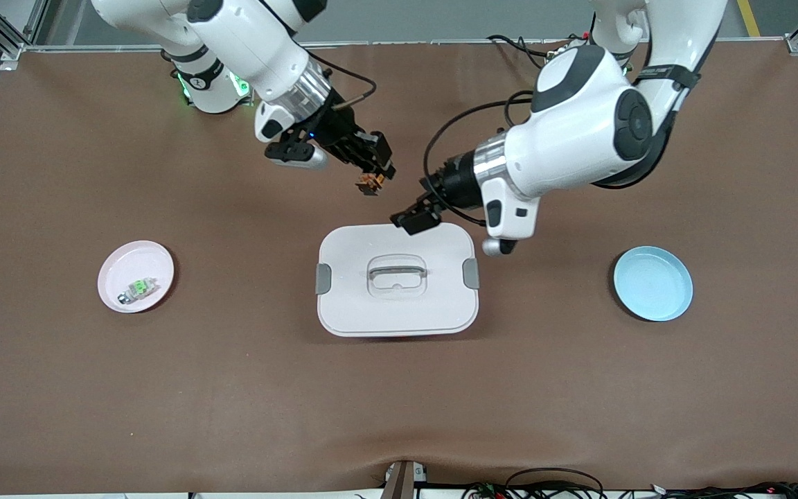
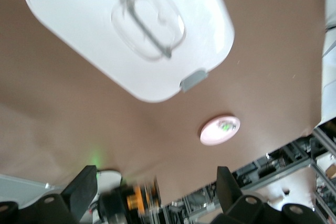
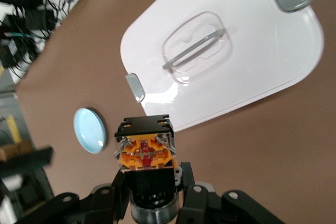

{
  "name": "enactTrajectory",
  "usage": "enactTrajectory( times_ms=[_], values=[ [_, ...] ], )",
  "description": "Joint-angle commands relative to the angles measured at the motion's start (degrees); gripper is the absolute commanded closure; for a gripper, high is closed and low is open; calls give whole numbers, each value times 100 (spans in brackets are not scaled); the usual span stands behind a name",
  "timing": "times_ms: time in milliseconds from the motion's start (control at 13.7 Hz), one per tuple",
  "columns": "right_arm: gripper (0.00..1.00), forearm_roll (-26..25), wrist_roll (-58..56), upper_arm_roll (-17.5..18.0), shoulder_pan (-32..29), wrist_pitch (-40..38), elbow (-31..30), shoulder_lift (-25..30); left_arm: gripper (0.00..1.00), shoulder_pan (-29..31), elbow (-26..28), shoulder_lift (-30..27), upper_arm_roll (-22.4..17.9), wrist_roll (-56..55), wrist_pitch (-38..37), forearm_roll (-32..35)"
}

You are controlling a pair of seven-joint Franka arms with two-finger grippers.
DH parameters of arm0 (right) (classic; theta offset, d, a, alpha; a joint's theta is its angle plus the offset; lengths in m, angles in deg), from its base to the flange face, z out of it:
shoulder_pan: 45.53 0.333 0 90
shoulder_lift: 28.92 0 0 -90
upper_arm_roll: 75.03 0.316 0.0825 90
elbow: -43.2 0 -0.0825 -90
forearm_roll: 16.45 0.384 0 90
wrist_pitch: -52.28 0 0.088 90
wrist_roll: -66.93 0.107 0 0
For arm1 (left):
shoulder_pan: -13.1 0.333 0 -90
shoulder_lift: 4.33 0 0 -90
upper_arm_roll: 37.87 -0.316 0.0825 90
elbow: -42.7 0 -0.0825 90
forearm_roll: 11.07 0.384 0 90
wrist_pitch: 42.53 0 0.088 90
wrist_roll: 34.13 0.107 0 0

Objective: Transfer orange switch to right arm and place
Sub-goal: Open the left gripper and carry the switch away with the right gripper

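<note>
The orange switch (image 1: 368, 184), a small black block with an orange middle, is held in my right gripper (image 1: 371, 178), which is shut on it in the air over the bare brown table beside the white lidded container (image 1: 343, 312). The right wrist view shows the switch (image 3: 146, 149) clamped between the right gripper's (image 3: 150, 182) fingers. My left gripper (image 1: 414, 218) is open and empty over the container's edge, close to the switch but apart from it. In the left wrist view its fingers (image 2: 84, 190) stand wide apart, with the blurred switch (image 2: 135, 201) between them, farther off.
A pink plate (image 1: 116, 267) holding a clear-and-green small part (image 1: 138, 287) lies toward the right arm's end. An empty blue plate (image 1: 652, 283) lies toward the left arm's end. The white container has grey latches and a grey handle (image 1: 397, 272).
</note>
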Motion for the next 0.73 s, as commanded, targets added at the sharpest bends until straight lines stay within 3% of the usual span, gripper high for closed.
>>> enactTrajectory(
  times_ms=[0, 219, 438, 657],
  values=[
    [100, -16, -895, 44, -483, -1060, -73, 526, 0, 312, -24, -145, 11, -17, -73, 458],
    [100, -121, -2255, -8, -1054, -2264, -64, 861, 0, 664, -51, -145, 2, 18, -73, 1133],
    [100, -1252, -4075, -35, -1652, -3259, 50, 1063, 0, 963, -24, -110, -7, 517, -221, 2022],
    [100, -1659, -5972, -455, -2082, -3586, 50, 1151, 0, 1332, -15, -74, -7, 1035, -651, 2707]
  ],
)
